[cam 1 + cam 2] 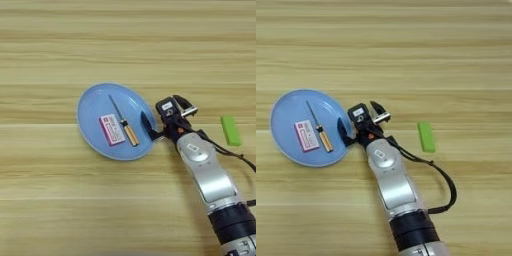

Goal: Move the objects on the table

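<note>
Risk first: your pincer (161, 119) sits at the right rim of the light-blue plate (90, 127), with one black finger (147, 125) reaching over that rim and the other (184, 104) outside it, to the plate's right. Any sideways or downward move from here could, in my judgement, catch the rim and tip or slide the plate, and the loose items on it would slide with it.

On the plate: the yellow-handled screwdriver (124, 127) lies diagonally near the centre, its handle toward the plate's right rim and just beside the inner finger. The red-and-white flat box (111, 129) lies just left of the screwdriver. A careless sweep would knock the screwdriver handle first.

Pincer state: fingers spread wide apart, nothing held between them. Whether the inner finger touches the plate or hovers above it, I cannot tell.

The green block (426, 136) rests on the counter (125, 45) well to the right of the plate, beyond the forearm. Scissors: not seen in either view.
</note>
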You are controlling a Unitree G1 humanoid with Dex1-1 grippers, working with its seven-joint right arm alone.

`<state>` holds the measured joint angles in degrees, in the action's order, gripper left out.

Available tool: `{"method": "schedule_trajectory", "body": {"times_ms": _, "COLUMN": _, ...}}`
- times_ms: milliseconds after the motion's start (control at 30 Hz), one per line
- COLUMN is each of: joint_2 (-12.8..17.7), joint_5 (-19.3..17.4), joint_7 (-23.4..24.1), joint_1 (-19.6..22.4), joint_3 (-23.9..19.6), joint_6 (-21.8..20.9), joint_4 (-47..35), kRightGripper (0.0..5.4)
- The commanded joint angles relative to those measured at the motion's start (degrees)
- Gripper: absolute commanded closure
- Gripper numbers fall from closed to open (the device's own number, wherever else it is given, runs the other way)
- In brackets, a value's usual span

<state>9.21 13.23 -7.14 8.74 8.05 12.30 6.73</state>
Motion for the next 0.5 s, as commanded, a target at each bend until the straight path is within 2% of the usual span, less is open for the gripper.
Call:
{"method": "schedule_trajectory", "body": {"times_ms": 33, "joint_2": 1.9, "joint_5": 0.3, "joint_7": 0.8, "joint_1": 2.4, "joint_3": -1.8, "joint_6": -0.8, "joint_4": -0.4, "kRightGripper": 0.03}}
{"method": "schedule_trajectory", "body": {"times_ms": 500, "joint_2": 3.2, "joint_5": -0.1, "joint_7": 0.4, "joint_1": 0.6, "joint_3": -3.6, "joint_6": -0.4, "joint_4": -3.4, "kRightGripper": 0.03}}
